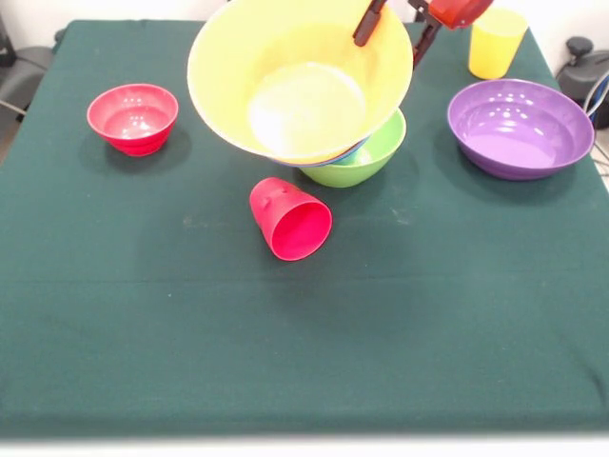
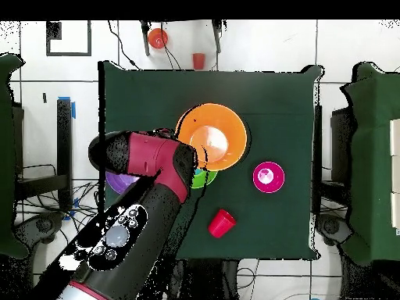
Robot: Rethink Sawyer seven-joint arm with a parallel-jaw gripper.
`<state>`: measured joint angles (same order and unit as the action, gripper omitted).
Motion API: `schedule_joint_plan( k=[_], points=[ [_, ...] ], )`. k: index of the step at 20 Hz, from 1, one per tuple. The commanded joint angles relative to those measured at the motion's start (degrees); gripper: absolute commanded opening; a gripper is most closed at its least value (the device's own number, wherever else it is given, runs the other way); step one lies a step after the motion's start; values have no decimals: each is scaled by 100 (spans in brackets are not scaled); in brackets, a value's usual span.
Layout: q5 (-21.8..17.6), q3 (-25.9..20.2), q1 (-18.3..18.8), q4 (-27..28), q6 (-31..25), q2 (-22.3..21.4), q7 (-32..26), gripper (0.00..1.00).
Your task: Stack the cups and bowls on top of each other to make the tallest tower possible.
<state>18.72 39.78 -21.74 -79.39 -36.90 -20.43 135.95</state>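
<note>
My gripper comes down at the top of the front view. One finger is inside the huge orange-yellow bowl and the other is outside its far right rim. It is open, and that bowl is tilted towards the camera. The bowl's low side rests on the green bowl, and a blue rim shows between them. A red cup lies on its side in front. A yellow cup stands upright at the back right. In the overhead view my arm hides the gripper beside the orange-yellow bowl.
A small red bowl sits at the left and a wide purple bowl at the right, both upright. In the overhead view the red cup and the small bowl show. Two small red things lie beyond the table's top edge.
</note>
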Motion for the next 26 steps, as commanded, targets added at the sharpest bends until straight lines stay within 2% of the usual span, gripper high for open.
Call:
schedule_joint_plan(
  k=[1, 10, 15, 26],
  points=[
    [-110, -693, 11, -117, 110, 310, 733, 100],
    [-184, -611, -17, -107, 88, 331, 700, 100],
    [-259, -579, -1, -176, -279, 80, 486, 100],
    [-293, -691, 116, -297, 48, 158, 395, 100]
  ],
)
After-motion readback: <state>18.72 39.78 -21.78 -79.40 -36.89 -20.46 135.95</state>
